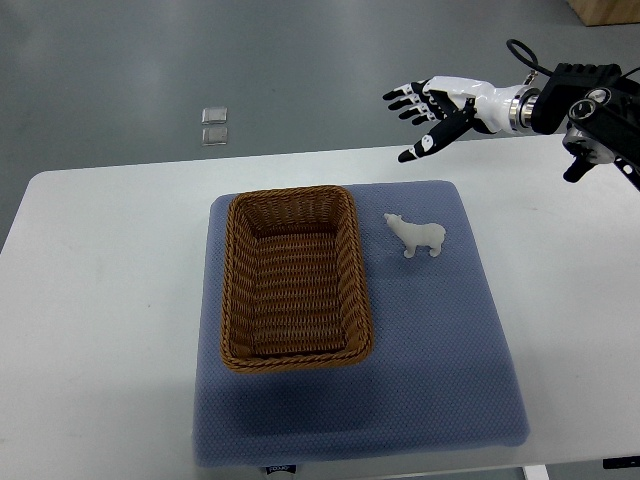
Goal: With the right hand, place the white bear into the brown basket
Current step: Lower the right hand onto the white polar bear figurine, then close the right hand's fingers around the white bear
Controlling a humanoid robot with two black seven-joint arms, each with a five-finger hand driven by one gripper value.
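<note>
A white bear (415,235) stands on its feet on a blue mat (440,340). The mat lies on a white counter (100,300). The bear is just beside the right side of a brown basket (295,278), but they do not touch. The basket sits on the mat too, and there is nothing inside it.

The right hand (428,108) comes in from the right edge, near the top. It is up past the far edge of the counter, well apart from the bear. Its fingers (403,98) are spread wide and it holds nothing. The fingers have black tips and point to the left.

Two small clear squares (213,125) lie on the grey floor (300,70) behind the counter
</note>
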